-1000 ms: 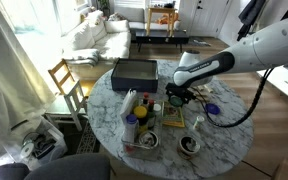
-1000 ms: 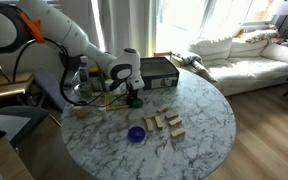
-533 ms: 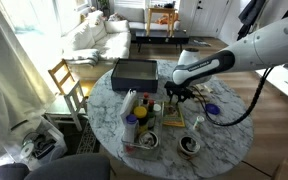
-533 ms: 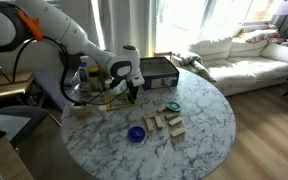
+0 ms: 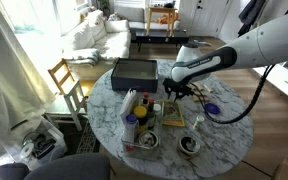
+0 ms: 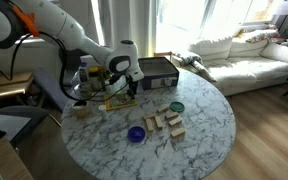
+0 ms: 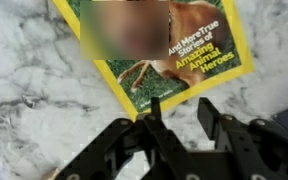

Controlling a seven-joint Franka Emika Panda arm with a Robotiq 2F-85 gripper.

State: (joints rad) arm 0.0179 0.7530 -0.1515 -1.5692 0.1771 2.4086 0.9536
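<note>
jaws: apart, nothing between them, hovering over the tabletop [image 7: 39, 105].
book [image 7: 154, 50]: yellow-bordered, flat on marble, at 12 o'clock from the jaws in the wrist view, corner near them.

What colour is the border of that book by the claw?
Yellow. The book shows its border best in the wrist view.

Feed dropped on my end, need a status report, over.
Gripper open narrowly, empty, over corner of yellow-bordered book. Book flat on marble table. Nothing between gripper and book.
</note>
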